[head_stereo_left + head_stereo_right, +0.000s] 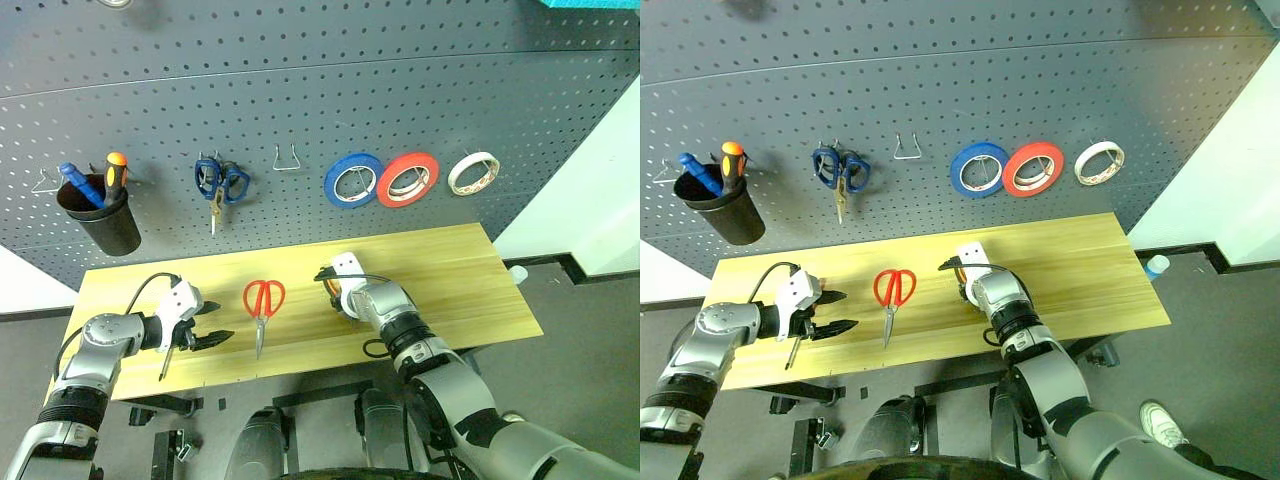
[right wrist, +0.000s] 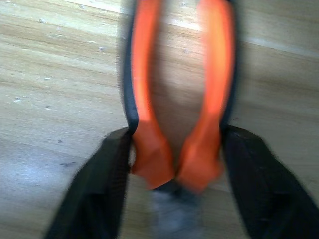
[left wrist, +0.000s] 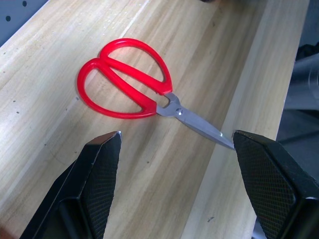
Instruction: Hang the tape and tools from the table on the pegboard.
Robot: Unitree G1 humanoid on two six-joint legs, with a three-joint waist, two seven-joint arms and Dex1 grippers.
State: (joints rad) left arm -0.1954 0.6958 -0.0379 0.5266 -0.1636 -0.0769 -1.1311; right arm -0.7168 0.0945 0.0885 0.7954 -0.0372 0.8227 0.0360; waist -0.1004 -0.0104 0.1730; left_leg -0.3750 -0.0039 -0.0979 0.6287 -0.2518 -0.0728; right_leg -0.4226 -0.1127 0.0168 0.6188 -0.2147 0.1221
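long light wooden table below the dark grey perforated pegboard. right gripper: black fingers flank the orange-and-black pliers handles lying on the wood, pads against their outer sides; firmness of grip cannot be told. left gripper: fingers spread wide, holding nothing, just short of the red-handled scissors lying flat mid-table. slim screwdriver lies beneath the left gripper. small whitish tape roll hangs on the pegboard beside the red roll.
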